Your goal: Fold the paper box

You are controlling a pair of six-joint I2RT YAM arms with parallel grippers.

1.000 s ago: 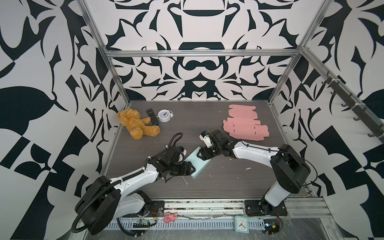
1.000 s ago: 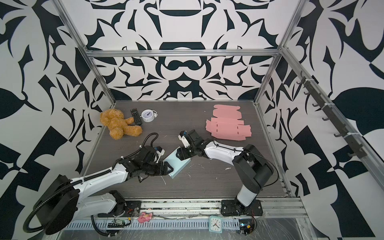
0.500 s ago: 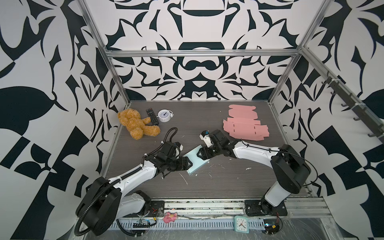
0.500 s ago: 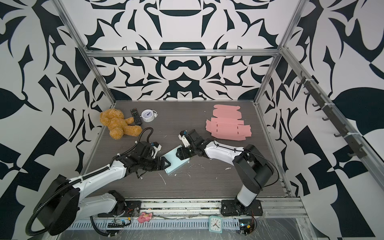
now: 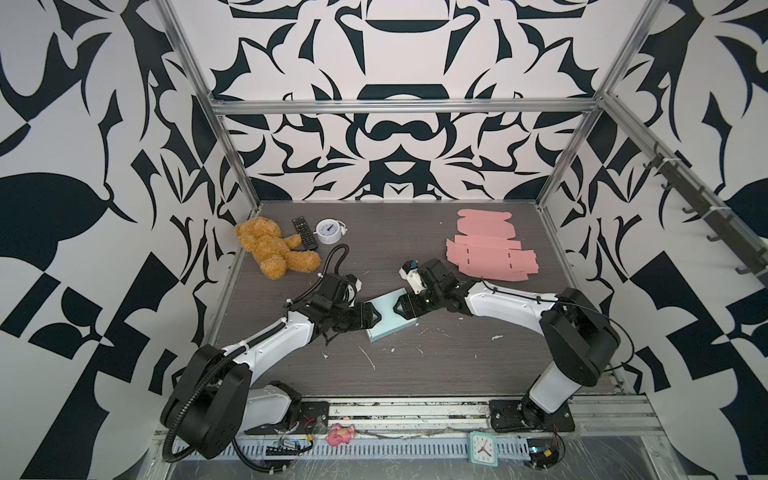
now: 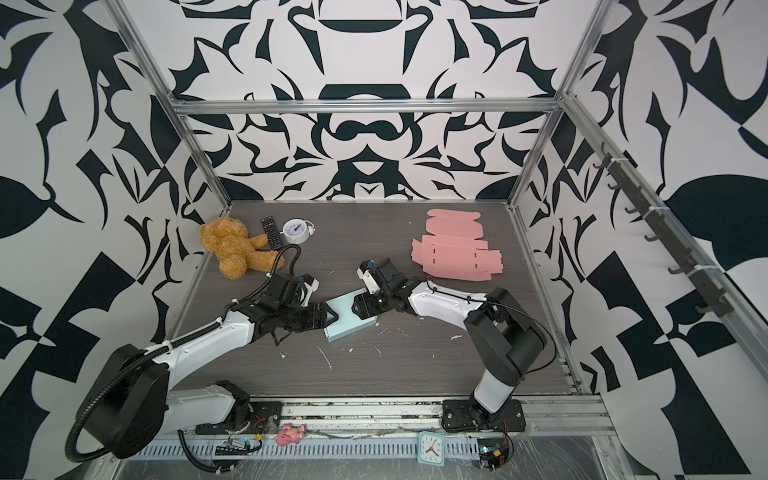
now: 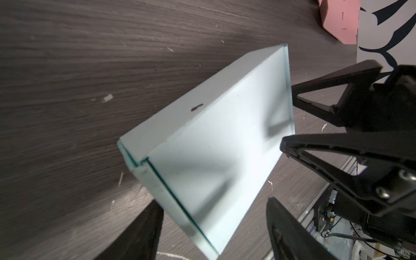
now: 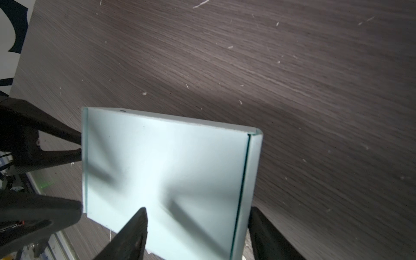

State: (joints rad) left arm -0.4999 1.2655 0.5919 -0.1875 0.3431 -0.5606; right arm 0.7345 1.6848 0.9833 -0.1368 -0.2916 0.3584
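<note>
The paper box (image 5: 388, 318) (image 6: 351, 319) is pale blue, folded shut, and lies mid-table between my two grippers. My left gripper (image 5: 371, 318) (image 6: 327, 318) is open at the box's left end. In the left wrist view its fingers straddle one corner of the box (image 7: 216, 144); one finger runs along the narrow wall and the other stands clear. My right gripper (image 5: 401, 306) (image 6: 360, 308) is open at the far right end. In the right wrist view one finger lies over the box's wide face (image 8: 166, 162) and the other sits just outside its side wall.
Flat pink box blanks (image 5: 490, 253) lie at the back right. A teddy bear (image 5: 270, 249), a remote (image 5: 304, 232) and a white alarm clock (image 5: 328, 230) sit at the back left. Small paper scraps (image 5: 368, 357) dot the wood table (image 5: 457, 365).
My left gripper has moved away from the front edge and in toward the right gripper. The box has been nudged and turned slightly between them. The right arm has barely moved.
</note>
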